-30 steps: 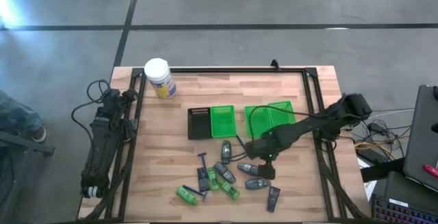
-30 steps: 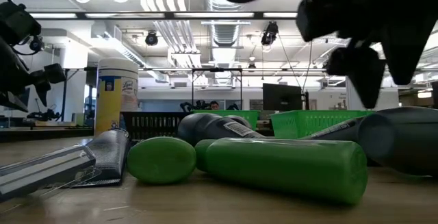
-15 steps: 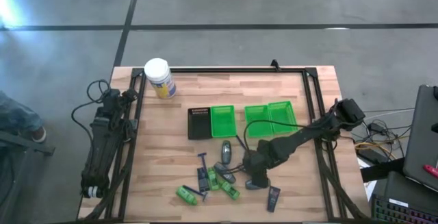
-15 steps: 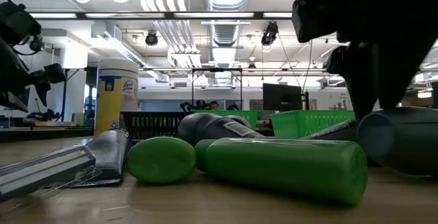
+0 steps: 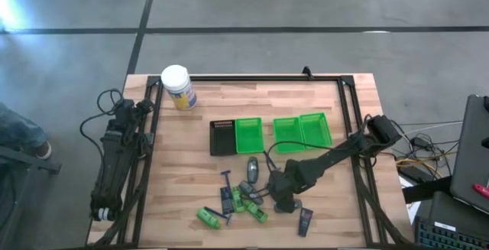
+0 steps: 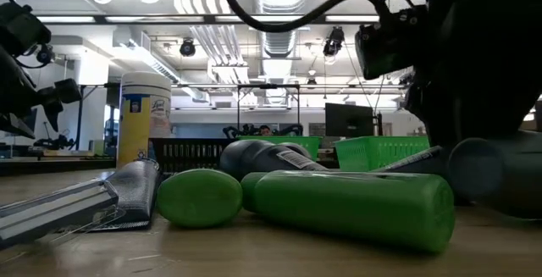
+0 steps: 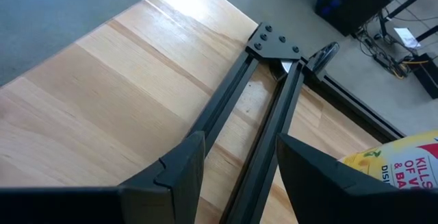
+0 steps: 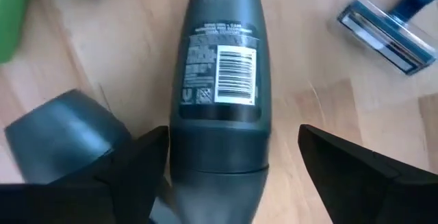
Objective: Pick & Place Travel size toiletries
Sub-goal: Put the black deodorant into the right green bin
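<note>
The toiletries lie in a pile near the table's near edge: green mini bottles, dark grey oval tubes and blue-handled razors. My right gripper is low over the pile's right side and open. In the right wrist view its fingers stand on either side of a dark grey tube that lies flat with its barcode label up. A second grey tube lies beside it. My left gripper is open and parked over the table's left edge. My right gripper comes from above with one finger on each side of the barcode tube's wide end. A gap shows on one side. On the other side I cannot tell whether the finger touches the tube.
Green trays and a black tray sit at mid-table. A white-lidded, yellow-labelled jar stands at the far left corner. A razor lies close to the tube. A black frame rims the table.
My right gripper has moved from near the green trays toward the table's near edge and left. It has come down over the pile and now straddles the grey tube. The toiletries have stayed where they were.
</note>
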